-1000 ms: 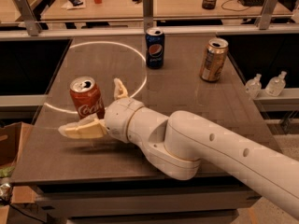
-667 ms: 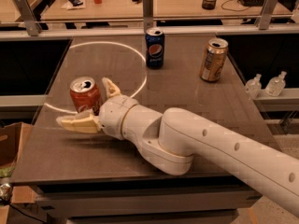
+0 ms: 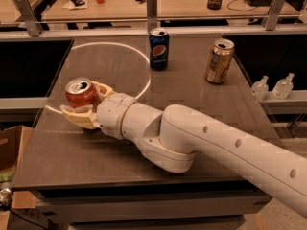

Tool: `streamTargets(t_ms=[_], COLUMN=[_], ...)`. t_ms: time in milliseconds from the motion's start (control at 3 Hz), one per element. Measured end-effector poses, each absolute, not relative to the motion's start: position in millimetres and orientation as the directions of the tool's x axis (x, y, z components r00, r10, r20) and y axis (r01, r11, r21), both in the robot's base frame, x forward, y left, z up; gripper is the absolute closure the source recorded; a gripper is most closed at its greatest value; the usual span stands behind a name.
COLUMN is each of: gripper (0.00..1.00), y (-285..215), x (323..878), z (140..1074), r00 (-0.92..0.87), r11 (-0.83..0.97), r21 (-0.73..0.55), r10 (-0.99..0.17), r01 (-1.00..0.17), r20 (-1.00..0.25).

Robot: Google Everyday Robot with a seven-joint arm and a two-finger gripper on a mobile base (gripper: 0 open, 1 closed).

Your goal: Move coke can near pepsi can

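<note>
Table [image 3: 192, 109]: dark top, three cans on it; the coke can stands near the left edge, so a slip from there could send it to the floor.
Arm [image 3: 230, 147]: lies low across the front of the table. Swinging it toward the back could sweep the gold can [image 3: 219, 61] if the elbow swings wide.
Gripper [image 3: 81, 100]: at the left of the table, jaws closing on the coke can, one finger in front, one behind.
Coke can [image 3: 80, 93]: upright between the jaws, which are low on its body. The top stands clear above them, so it may tip in transit.
Pepsi can [image 3: 159, 49]: back centre, well apart. Coming in too close could knock it over.
</note>
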State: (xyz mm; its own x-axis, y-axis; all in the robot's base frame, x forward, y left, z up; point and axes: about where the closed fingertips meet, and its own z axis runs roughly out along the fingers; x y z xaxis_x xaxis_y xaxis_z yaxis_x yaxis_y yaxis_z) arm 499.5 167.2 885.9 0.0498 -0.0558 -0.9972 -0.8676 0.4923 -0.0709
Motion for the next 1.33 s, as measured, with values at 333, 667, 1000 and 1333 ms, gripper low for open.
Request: streamTargets(t_ms=[333, 667, 1000, 1333], gripper=[0.88, 1.00, 1.00, 1.00], y=[162, 145, 113, 74], x=[498, 492, 491, 493], z=[888, 888, 893, 902], r00=[0.052, 0.042, 0.043, 0.048], r11=[0.495, 0.510, 0.564, 0.639], r21=[-0.082, -0.090, -0.130, -0.190], r10=[-0.073, -0.106, -0.166, -0.234], r01=[-0.865, -0.855, -0.816, -0.745], r20=[-0.996, -0.994, -0.985, -0.971])
